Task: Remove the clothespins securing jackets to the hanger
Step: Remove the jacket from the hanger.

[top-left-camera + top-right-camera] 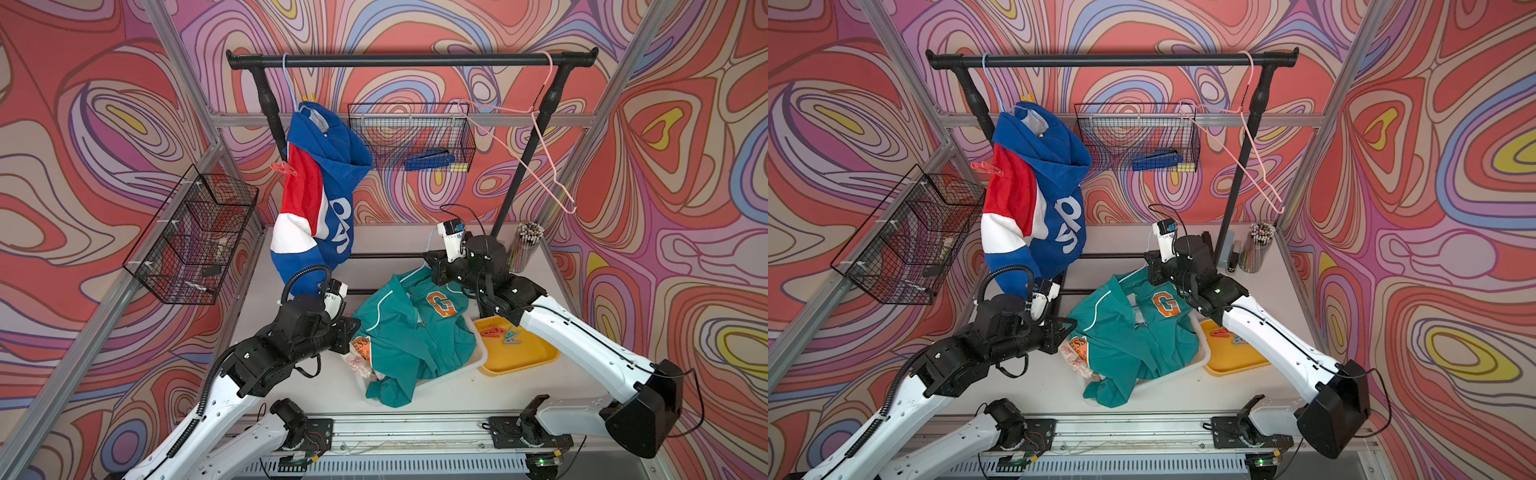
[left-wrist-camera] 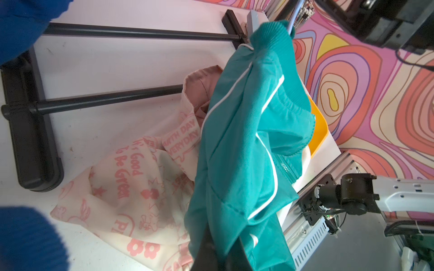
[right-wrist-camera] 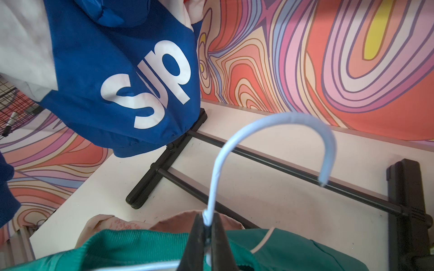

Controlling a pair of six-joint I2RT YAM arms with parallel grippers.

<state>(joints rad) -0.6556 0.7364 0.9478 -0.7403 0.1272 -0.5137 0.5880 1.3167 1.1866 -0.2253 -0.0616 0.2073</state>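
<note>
While the right gripper (image 3: 207,228) pinches the hanger (image 3: 270,119) neck and the left gripper (image 2: 220,255) clamps the teal jacket (image 2: 239,145), the red clothespin (image 1: 284,168) juts sideways from the blue jacket (image 1: 328,166), above the nearer left gripper.

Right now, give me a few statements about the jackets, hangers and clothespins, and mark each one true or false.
The right gripper is shut on the pale hanger. True.
The blue jacket lies in a heap. False: it hangs from the rail.
A red clothespin is clipped on the blue jacket. True.
The pink hanger carries a jacket. False: it is bare.
The yellow tray is empty. False: it holds clothespins.
</note>
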